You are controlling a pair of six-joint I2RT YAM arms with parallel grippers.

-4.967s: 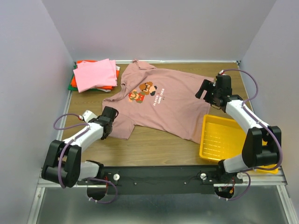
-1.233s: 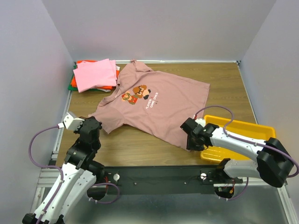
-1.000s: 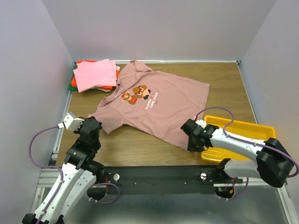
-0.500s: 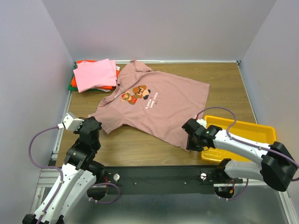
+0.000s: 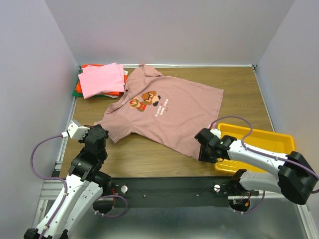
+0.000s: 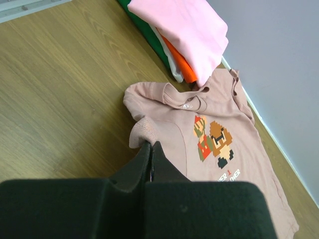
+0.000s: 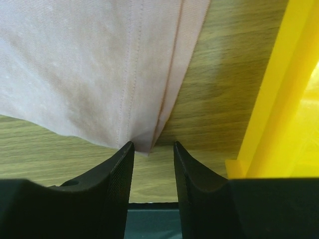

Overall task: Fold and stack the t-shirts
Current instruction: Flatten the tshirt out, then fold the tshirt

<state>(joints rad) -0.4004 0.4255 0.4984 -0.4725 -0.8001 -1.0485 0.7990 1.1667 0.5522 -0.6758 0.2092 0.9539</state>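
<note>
Wooden table, mauve t-shirt spread flat; folded t-shirt stack far left, yellow tray near right

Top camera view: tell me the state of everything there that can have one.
mauve t-shirt: spread flat, unfolded, print up.
folded t-shirts: stacked, bright pink on top.
yellow tray: upright, open side up.
left tool: shut on the shirt's sleeve.
right tool: open, straddling the shirt's hem corner.

1. Left gripper: jaws pressed together, the mauve-pink t-shirt's sleeve edge between them.
2. Mauve-pink t-shirt lies spread on the wooden table, pixel print up.
3. Folded stack touches its collar: bright pink t-shirt topmost, orange t-shirt and green t-shirt beneath.
</note>
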